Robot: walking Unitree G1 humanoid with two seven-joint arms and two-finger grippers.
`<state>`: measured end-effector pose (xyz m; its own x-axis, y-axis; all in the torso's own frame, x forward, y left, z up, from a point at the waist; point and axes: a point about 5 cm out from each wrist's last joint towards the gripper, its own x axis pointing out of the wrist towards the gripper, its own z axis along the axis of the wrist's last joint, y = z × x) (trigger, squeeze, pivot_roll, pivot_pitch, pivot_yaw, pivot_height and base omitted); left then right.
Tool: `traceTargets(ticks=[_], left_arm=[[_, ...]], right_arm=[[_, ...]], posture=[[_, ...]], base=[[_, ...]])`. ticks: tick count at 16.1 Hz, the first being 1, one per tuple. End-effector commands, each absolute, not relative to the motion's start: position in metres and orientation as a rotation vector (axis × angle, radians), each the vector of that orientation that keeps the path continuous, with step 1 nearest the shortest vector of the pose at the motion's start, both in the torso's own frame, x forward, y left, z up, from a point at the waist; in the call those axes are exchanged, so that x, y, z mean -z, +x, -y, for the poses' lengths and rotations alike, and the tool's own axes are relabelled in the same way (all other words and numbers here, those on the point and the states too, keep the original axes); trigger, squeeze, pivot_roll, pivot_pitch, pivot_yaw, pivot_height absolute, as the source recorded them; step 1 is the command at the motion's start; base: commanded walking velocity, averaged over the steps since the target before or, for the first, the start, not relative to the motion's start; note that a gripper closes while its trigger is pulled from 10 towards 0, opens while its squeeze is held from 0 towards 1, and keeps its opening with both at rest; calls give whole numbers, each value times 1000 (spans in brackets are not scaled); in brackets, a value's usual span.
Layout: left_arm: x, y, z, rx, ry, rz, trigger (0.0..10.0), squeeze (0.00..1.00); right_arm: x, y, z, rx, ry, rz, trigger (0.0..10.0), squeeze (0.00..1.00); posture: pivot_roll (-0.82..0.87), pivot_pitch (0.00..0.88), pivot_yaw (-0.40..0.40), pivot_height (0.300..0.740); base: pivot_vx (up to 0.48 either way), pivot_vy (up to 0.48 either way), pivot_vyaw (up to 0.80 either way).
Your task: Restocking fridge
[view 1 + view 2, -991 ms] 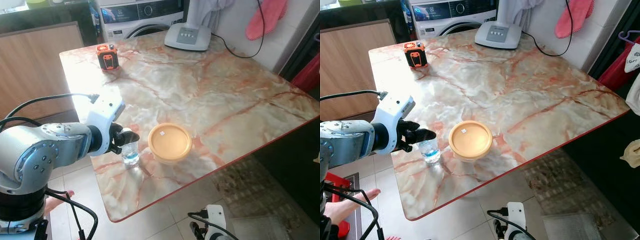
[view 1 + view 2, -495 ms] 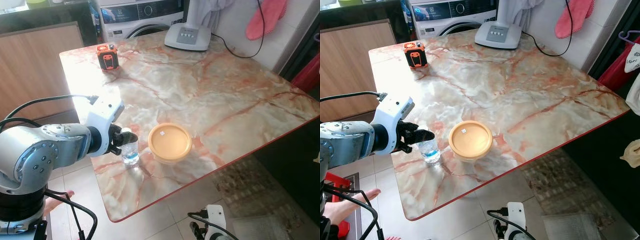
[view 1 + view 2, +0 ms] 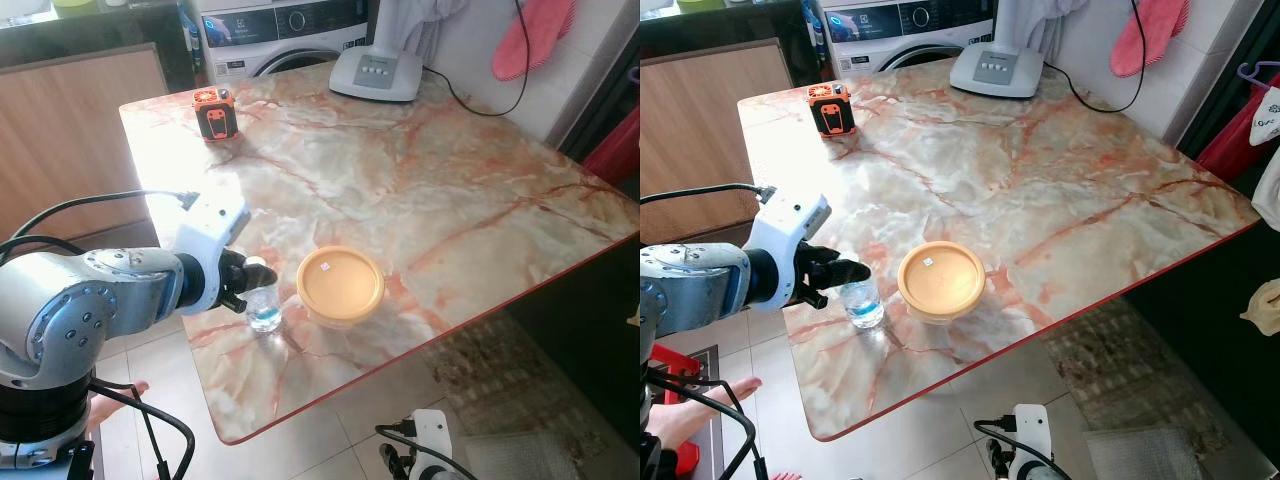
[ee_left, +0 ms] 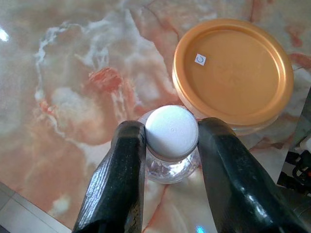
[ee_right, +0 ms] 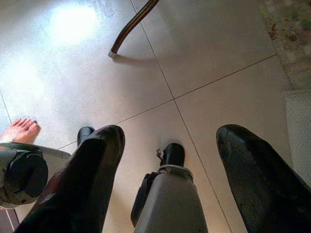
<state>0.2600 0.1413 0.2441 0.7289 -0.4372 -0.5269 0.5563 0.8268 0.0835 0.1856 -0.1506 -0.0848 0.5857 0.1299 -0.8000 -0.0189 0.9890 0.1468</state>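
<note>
The left tool (image 4: 167,145) is at the near left part of the marble surface (image 3: 420,170), its two black fingers (image 4: 121,179) set on either side of a small clear bottle (image 3: 263,305) with a white cap (image 4: 171,132); the fingers appear to press against the cap, so the tool looks clenched on the bottle, though contact on the far finger is hard to confirm. The bottle stands upright on the surface, just beside a round container with an orange lid (image 3: 340,283). Farther back on the surface sit an orange and black device (image 3: 212,110) and a white appliance (image 3: 375,72) with a cord. The right tool (image 5: 167,189) hangs low over the tiled floor (image 5: 204,63), its fingers spread apart and grasping nothing. A person's bare foot (image 5: 18,130) rests on the floor.
</note>
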Motion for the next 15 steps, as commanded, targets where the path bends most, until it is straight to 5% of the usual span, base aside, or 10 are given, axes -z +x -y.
traceTargets(ticks=[1, 11, 12, 13, 15], left_arm=[[-242, 258, -142, 548, 260, -528, 0, 0], [-264, 273, -157, 312, 256, -384, 0, 0], [-279, 280, -159, 252, 238, -249, 1922, 0], [-288, 283, -161, 199, 239, -150, 10000, 0], [-298, 285, -161, 130, 270, 24, 10000, 0]], right_arm=[[87, 181, 152, -72, 138, -963, 10000, 0], [87, 181, 153, -75, 131, -964, 10000, 0], [87, 181, 153, -76, 131, -964, 10000, 0], [87, 181, 153, -76, 130, -964, 10000, 0], [87, 181, 153, -76, 129, -965, 10000, 0]], posture=[[166, 88, -25, 740], [166, 85, -35, 740], [166, 85, -35, 740], [166, 85, -35, 740], [158, 79, -42, 740]], base=[[0, 0, 0], [0, 0, 0], [0, 0, 0], [0, 0, 0], [0, 0, 0]])
